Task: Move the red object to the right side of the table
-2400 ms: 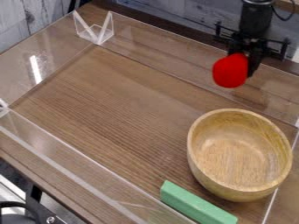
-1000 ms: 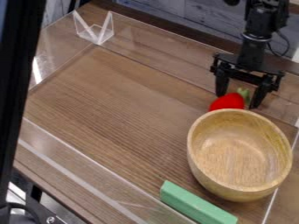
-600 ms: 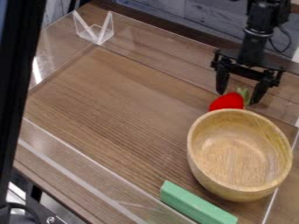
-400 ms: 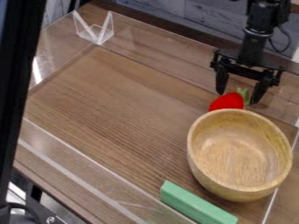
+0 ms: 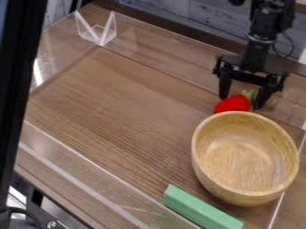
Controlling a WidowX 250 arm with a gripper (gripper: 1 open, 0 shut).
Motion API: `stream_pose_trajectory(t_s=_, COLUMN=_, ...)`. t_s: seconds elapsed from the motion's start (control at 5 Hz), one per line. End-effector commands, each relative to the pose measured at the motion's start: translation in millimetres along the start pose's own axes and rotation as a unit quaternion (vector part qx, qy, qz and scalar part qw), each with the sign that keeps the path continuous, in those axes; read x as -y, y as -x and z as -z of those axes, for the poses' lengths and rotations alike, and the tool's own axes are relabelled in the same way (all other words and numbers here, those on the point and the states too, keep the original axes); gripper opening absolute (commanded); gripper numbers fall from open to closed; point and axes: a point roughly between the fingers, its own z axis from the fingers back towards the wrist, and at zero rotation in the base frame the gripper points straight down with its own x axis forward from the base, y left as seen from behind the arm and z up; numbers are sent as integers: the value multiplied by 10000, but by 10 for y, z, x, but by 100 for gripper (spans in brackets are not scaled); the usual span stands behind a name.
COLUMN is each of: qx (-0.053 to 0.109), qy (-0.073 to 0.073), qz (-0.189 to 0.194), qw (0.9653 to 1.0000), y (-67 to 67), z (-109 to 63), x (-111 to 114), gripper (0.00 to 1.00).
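The red object (image 5: 233,105), a small round toy fruit with a bit of green at its top, lies on the wood-grain table (image 5: 120,98) near the right side, just behind the wooden bowl. My black gripper (image 5: 249,92) points straight down right over it, open, with its fingers (image 5: 225,85) spread wide. The fruit rests on the table at the fingertips and is not gripped.
A wooden bowl (image 5: 245,157) sits at the front right, close to the fruit. A flat green block (image 5: 201,211) lies at the front edge. Low clear acrylic walls (image 5: 72,179) edge the table, with a clear bracket (image 5: 96,29) at the back left corner.
In the earliest frame the fruit hung in the shut gripper above the table; it now lies on the table under open fingers. Over the last second only my gripper has moved, slightly.
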Motion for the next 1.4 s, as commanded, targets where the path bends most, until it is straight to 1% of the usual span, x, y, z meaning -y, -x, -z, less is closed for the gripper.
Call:
stream_pose_trajectory(t_s=0.0, qx=383, qy=130, qz=104, qw=9991, y=3, z=-179, x=-25, gripper=100)
stream_pose_trajectory(t_s=0.2, qx=445, qy=178, qz=181, qw=9987, y=36, z=-149, x=-60, gripper=100)
stream_pose_trajectory(t_s=0.4, qx=490, qy=233, qz=219, qw=9983, y=28, z=-253, x=-14, gripper=0)
stream_pose_trajectory(t_s=0.6, qx=533, qy=299, qz=261, qw=9978, y=30, z=-380, x=42, gripper=100)
stream_pose_trajectory(t_s=0.8, qx=732, qy=442, qz=260, qw=9960, y=0, z=-701, x=-48, gripper=100)
stream_pose_trajectory(t_s=1.0, qx=1082, qy=655, qz=152, qw=9918, y=4, z=-1135, x=-227, gripper=100)
stream_pose_trajectory(t_s=1.2, qx=1184, qy=719, qz=-133, qw=9903, y=40, z=-1294, x=-508, gripper=100)
